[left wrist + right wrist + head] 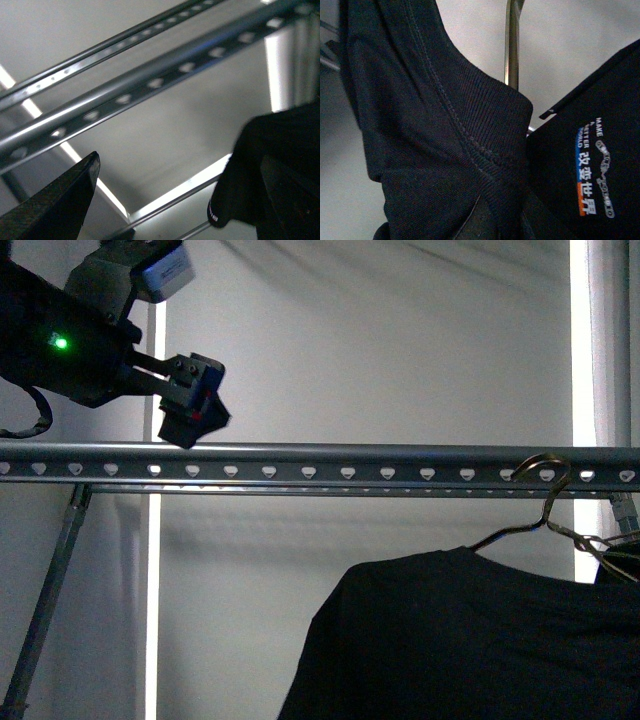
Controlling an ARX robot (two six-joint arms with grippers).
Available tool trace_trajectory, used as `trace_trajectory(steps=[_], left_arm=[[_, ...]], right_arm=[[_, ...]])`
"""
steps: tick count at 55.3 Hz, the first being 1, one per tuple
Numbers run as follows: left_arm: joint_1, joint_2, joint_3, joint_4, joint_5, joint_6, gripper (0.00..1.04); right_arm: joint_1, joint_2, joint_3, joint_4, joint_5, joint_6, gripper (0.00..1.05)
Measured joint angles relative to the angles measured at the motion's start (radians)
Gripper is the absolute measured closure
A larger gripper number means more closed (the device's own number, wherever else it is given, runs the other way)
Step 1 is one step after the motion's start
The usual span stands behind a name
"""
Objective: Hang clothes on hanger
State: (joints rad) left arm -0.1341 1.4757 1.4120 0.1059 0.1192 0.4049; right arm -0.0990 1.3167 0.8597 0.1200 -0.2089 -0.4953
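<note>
The black T-shirt (470, 640) hangs draped over a wire hanger (520, 530), whose hook (545, 472) is in front of the slotted metal rail (320, 465), not hung on it. In the right wrist view my right gripper (495, 222) is shut on the shirt's ribbed collar (470, 125), its fingers buried in cloth. The hanger wire (512, 45) rises behind the collar, and white and coloured print (592, 170) shows beside it. My left gripper (195, 410) is open and empty, just above the rail at the far left. In its wrist view its fingers (60, 200) stand wide apart below the rail (150, 82), with black cloth (260, 165) by one.
The rail spans the whole front view, with a slanted support leg (50, 590) at the left. A white curtain (380, 340) hangs behind, with bright light strips (155, 590) at both sides. Thin wires (615, 545) show at the right edge.
</note>
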Motion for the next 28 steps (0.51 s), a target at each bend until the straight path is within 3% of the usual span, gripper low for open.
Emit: trace_trajectory(steps=[8, 14, 18, 20, 24, 28], left_arm=[[0.129, 0.029, 0.127, -0.099, -0.256, -0.519, 0.06], [0.204, -0.040, 0.074, -0.106, -0.240, -0.773, 0.06], [0.209, -0.097, -0.007, -0.079, -0.199, -0.816, 0.06], [0.200, -0.140, -0.077, -0.058, -0.134, -0.846, 0.07], [0.160, -0.216, -0.206, -0.007, -0.123, -0.752, 0.18], [0.130, -0.349, -0.463, 0.142, -0.113, -0.550, 0.35]], right_arm=[[0.010, 0.032, 0.106, -0.014, 0.076, -0.001, 1.02], [0.030, 0.062, 0.192, -0.043, 0.119, -0.004, 1.02], [0.041, 0.089, 0.245, -0.067, 0.146, -0.004, 1.02], [0.050, 0.113, 0.283, -0.080, 0.166, -0.004, 1.02], [0.061, 0.150, 0.339, -0.105, 0.194, -0.004, 1.02], [0.066, 0.208, 0.414, -0.143, 0.236, -0.001, 1.02]])
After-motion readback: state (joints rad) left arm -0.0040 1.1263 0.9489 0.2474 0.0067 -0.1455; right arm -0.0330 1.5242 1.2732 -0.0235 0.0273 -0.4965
